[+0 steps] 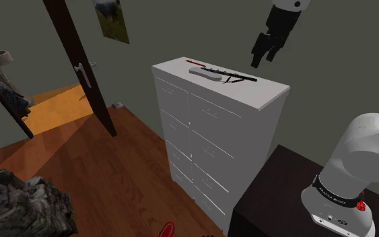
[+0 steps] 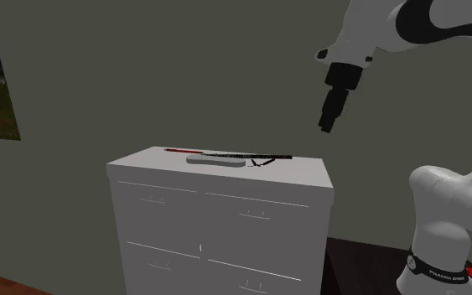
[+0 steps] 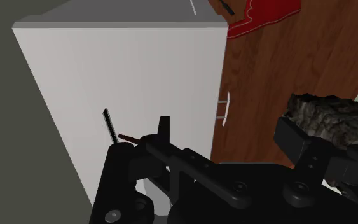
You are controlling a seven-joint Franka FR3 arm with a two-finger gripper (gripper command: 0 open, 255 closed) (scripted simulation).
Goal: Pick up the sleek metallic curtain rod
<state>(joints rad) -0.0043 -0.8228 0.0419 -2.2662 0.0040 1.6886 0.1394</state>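
**Shoulder view:** The rod (image 1: 238,76) is lying flat on the white dresser (image 1: 262,97), running along the top's far side. Its one end, w/ a separate red stick by it, is pointing twd this view's left, and its other end, w/ a separate small wiry bit by it, twd the right. A grey slab (image 1: 204,73) is lying just beside it on the near side; can't tell if they're touching. The gripper (image 1: 264,56) is hanging in the air above & right of the right end, well apart from it. Its fingers are pointing down and standing a little apart w/ nothing btwn them.

**Second exterior view:** The rod (image 2: 277,156) is showing as a thin dark line across the dresser (image 2: 309,180) top, w/ the slab (image 2: 215,159) in front of its middle. The gripper (image 2: 329,121) is hovering above the top's right end, not touching anything.

**Wrist view:** The gripper (image 3: 209,153) is looking down past the dresser (image 3: 139,70) top. A short stretch of rod (image 3: 109,125) is showing just ahead of the black fingers, not btwn them.

**Handling (judgement):**
- The rod is looking thin, stiff, prob. light, and smooth enough to slip.
- Being long, it's likely to tip if taken near an end, so aim near the middle, w/ the fingers straddling it crosswise.
- The slab is crowding that spot, so the free stretch twd the right end may be the safer hold.
- It's lying very low on a hard top, so the fingertips need to come almost down to the surface.
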